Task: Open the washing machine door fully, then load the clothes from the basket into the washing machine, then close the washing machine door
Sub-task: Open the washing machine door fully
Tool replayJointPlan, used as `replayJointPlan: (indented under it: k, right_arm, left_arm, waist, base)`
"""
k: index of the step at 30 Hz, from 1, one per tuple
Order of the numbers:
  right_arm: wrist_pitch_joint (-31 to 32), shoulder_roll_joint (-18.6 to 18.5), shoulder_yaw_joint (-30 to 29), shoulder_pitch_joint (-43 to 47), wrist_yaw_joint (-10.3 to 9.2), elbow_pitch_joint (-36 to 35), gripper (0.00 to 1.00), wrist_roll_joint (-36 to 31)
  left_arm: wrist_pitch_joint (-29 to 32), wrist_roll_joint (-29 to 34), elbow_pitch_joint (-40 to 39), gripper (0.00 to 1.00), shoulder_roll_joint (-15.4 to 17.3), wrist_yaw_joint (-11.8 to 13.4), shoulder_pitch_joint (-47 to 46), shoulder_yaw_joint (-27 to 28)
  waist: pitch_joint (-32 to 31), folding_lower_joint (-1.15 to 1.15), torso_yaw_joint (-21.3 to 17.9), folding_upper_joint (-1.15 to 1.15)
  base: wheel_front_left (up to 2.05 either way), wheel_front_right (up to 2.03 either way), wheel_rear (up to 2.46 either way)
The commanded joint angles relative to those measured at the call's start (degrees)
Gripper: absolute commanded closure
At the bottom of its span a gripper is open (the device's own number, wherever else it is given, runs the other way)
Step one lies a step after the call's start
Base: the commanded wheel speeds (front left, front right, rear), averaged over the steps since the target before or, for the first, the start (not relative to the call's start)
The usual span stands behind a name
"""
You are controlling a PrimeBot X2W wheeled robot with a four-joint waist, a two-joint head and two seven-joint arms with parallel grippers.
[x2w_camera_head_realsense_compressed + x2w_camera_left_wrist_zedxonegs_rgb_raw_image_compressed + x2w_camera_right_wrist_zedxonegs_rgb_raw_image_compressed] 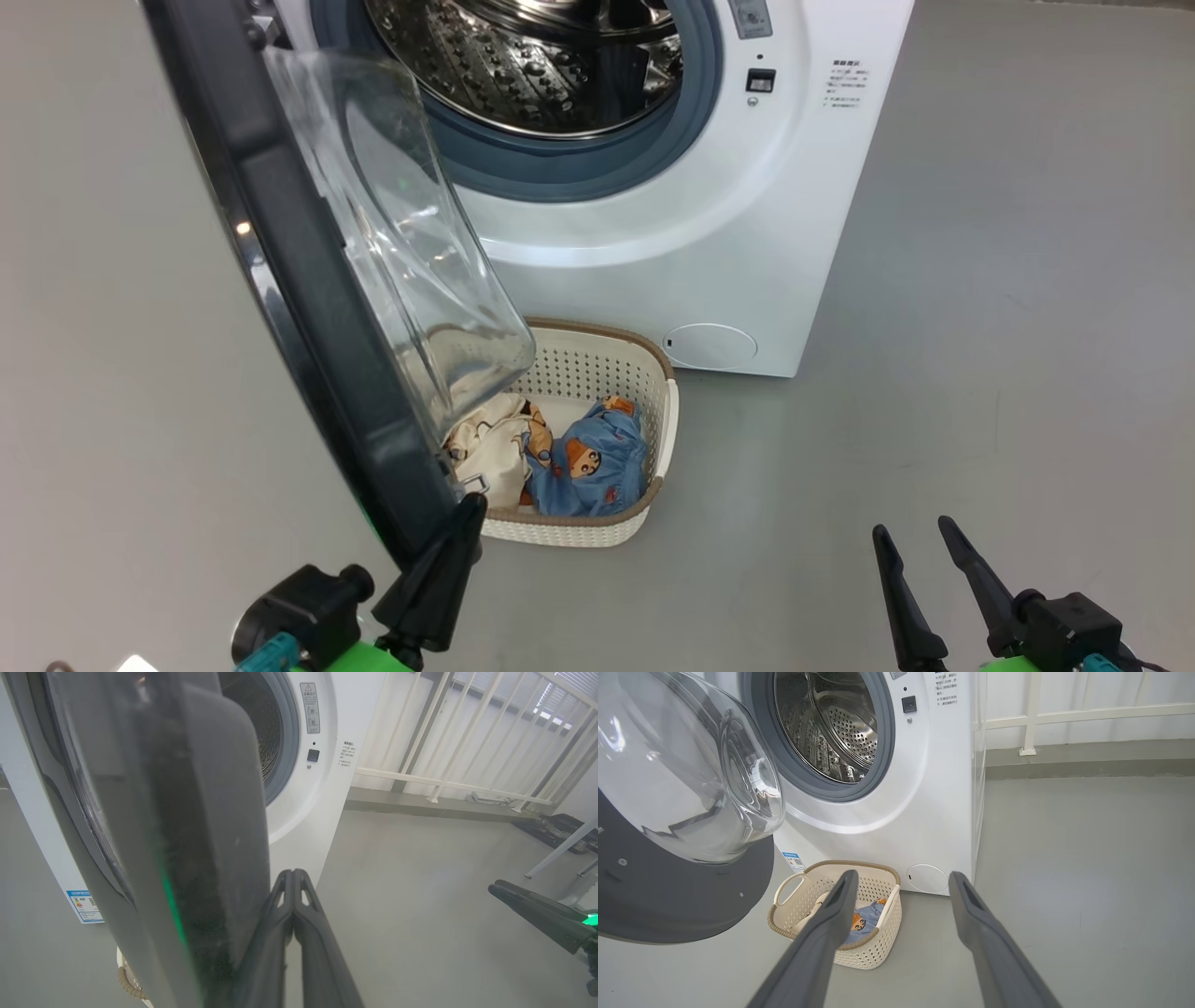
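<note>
The left gripper, jaws pressed together, is touching the washing machine door. The right gripper is hovering with jaws apart, empty

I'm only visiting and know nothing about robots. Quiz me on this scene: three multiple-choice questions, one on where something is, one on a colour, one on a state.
1. Where is the basket?
A) on the floor in front of the washing machine
B) on top of it
C) inside the drum

2. What colour is the basket's rim?
A) red
B) brown
C) black

3. How is the right claw?
A) shut on a garment
B) shut on a handle
C) open, holding nothing

Answers:
1 A, it stands on the grey floor just before the machine's white front.
2 B, a brown woven-look band tops the cream perforated walls.
3 C, its two fingers stand apart with nothing between them.
</note>
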Motion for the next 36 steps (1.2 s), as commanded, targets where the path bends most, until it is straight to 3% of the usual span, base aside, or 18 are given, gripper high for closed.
replayJointPlan:
  k: [1,19,36]
  right_arm:
    - [-0.68,-0.45,1.42,-1.60,0.09,-1.11,0.00,0.74]
    - [-0.68,-0.45,1.29,-2.56,0.09,-0.44,0.00,1.03]
    - [-0.68,-0.45,2.09,-3.83,0.09,0.22,0.00,0.32]
  left_arm:
    - [0.10,-0.71,-0.64,1.00,2.18,1.60,-1.08,4.04]
    - [-0.42,-2.77,-2.81,1.00,4.71,4.22,1.46,8.29]
    - [-2.96,-6.81,5.91,1.00,7.37,5.45,0.18,16.30]
  waist:
    - [-0.01,0.00,0.15,0.00]
    - [0.78,0.00,5.29,0.00]
    - [1.12,0.00,10.02,0.00]
  base:
    - [0.00,0.00,0.00]
    - [0.00,0.00,0.00]
    - [0.00,0.00,0.00]
